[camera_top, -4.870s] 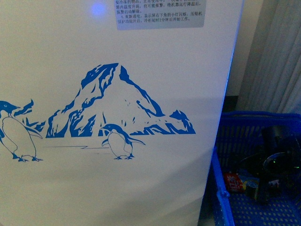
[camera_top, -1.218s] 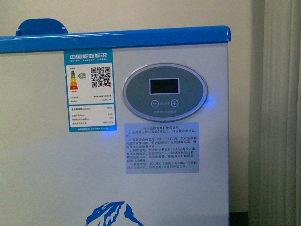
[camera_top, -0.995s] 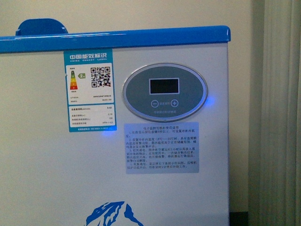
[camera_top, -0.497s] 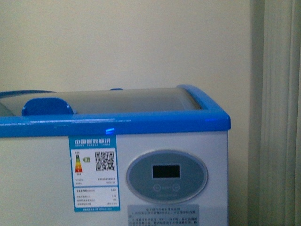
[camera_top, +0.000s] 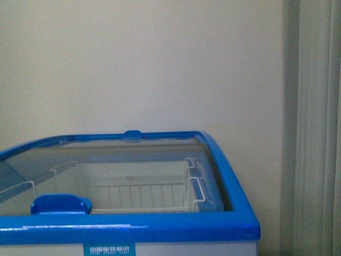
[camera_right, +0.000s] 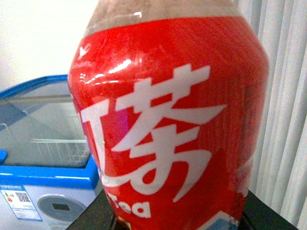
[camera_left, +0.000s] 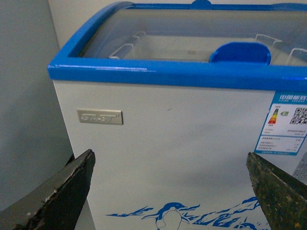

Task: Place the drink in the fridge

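The drink [camera_right: 168, 129] fills the right wrist view: a plastic bottle with a red label and white lettering. My right gripper [camera_right: 177, 221] is shut on its lower part, and only dark finger edges show at either side. The fridge [camera_top: 160, 226] is a white chest freezer with a blue rim. Its glass sliding lid [camera_top: 106, 160] lies over a white wire basket [camera_top: 154, 194], with a blue handle [camera_top: 59, 204] on the near edge. My left gripper [camera_left: 168, 191] hangs open in front of the fridge's white front [camera_left: 182, 143], touching nothing. Neither arm shows in the front view.
A plain wall [camera_top: 149, 64] rises behind the fridge, and a pale curtain [camera_top: 314, 128] hangs to its right. The fridge front carries an energy label [camera_left: 288, 122] and a penguin picture [camera_left: 168, 215]. A grey wall [camera_left: 26, 96] stands beside the fridge's left side.
The front view has climbed from the penguin picture, past the oval display, to the fridge's top. The glass lid and wire basket now show from above.
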`<state>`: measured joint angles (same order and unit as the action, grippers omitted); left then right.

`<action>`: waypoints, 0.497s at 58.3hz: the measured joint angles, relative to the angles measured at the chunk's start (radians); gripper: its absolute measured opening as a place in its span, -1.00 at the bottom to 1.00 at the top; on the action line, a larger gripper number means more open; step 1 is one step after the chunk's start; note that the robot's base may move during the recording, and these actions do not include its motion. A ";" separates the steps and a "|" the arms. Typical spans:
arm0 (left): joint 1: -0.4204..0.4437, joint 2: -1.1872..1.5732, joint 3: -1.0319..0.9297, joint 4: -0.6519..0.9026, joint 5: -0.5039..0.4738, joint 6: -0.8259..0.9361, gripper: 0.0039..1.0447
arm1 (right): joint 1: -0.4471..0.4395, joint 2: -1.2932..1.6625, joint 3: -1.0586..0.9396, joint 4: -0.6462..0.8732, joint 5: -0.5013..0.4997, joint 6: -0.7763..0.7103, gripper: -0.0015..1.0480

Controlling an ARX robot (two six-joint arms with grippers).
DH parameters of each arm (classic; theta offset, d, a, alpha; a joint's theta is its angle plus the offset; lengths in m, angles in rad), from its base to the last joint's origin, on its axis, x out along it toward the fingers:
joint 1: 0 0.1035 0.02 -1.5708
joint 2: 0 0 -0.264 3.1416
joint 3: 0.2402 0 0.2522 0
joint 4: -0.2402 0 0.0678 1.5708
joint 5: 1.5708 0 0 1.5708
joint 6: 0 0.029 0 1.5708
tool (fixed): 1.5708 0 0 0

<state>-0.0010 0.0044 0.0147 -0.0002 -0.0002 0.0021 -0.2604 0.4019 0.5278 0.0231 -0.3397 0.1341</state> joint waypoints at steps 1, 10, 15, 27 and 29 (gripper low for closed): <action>0.000 0.000 0.000 0.000 0.000 0.000 0.85 | 0.000 0.000 0.000 0.000 0.000 0.000 -0.31; 0.000 0.000 0.000 0.000 0.000 0.000 0.85 | 0.000 0.000 0.000 0.000 -0.001 0.000 -0.31; 0.000 0.000 0.000 0.000 0.000 0.000 0.85 | 0.000 0.000 0.000 0.000 0.000 0.000 -0.31; -0.002 0.019 0.013 -0.037 -0.036 -0.031 0.85 | 0.000 0.000 0.000 0.000 0.000 0.000 -0.31; 0.008 0.064 0.030 -0.063 -0.049 -0.078 0.85 | 0.000 0.000 0.000 0.000 0.000 0.000 -0.31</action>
<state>0.0071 0.0681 0.0448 -0.0628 -0.0490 -0.0761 -0.2604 0.4019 0.5282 0.0235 -0.3397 0.1341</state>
